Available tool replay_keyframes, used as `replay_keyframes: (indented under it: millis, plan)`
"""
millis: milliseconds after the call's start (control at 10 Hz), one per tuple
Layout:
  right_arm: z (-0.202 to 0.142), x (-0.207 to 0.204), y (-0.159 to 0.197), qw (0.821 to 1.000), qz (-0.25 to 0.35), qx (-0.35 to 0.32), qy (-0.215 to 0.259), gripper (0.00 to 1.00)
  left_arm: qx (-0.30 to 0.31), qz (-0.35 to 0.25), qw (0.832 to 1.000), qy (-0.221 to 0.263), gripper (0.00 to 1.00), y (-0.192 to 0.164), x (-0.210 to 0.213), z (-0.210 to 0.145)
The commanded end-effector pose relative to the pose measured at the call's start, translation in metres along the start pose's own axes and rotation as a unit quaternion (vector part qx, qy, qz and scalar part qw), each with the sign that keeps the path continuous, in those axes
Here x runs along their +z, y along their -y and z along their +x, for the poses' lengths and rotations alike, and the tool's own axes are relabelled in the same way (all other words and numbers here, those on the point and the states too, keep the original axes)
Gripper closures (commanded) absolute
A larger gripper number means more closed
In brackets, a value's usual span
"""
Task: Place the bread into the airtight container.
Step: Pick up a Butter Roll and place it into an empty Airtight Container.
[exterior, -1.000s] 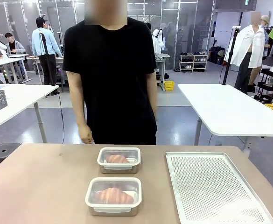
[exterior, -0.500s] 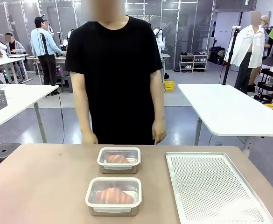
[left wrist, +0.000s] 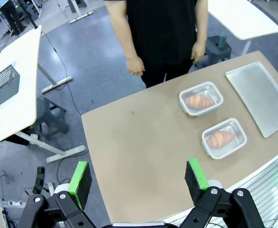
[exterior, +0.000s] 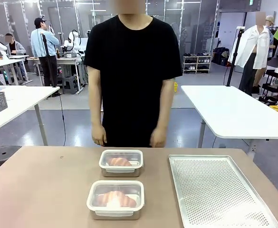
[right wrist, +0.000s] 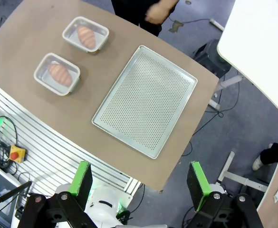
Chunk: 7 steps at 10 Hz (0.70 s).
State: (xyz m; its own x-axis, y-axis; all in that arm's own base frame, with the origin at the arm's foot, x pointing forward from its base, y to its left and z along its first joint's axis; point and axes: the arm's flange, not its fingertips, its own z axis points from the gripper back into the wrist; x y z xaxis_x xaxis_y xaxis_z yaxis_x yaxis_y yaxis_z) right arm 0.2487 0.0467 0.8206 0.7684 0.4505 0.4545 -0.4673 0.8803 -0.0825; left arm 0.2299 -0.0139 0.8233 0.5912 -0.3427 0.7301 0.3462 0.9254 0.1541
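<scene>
Two containers (exterior: 115, 199) (exterior: 121, 162) each hold bread (exterior: 115, 199); tray (exterior: 219, 190) at 3 o'clock. Left gripper (left wrist: 138, 177) and right gripper (right wrist: 139, 179): fingers apart, holding nothing.

**What's sitting on the worktop**

So the tan worktop (exterior: 43, 185) has two lidded containers in the middle, the near container (exterior: 115, 199) and the far container (exterior: 121, 163), each with bread inside. Off to the right lies a perforated metal tray (exterior: 219, 192), bare.
</scene>
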Motion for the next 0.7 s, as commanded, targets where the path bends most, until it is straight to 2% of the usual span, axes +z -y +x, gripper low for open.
replay_keyframes:
  millis: [0,600]
  plan:
    - [-0.0006,-0.0004,0.0024,1.000,-0.002,0.008,0.001,0.00,-0.002,0.001,1.000,0.000,0.00,-0.0005,0.0007,0.0013]
    - [-0.0006,-0.0004,0.0024,1.000,-0.002,0.008,0.001,0.00,-0.002,0.001,1.000,0.000,0.00,-0.0005,0.0007,0.0013]
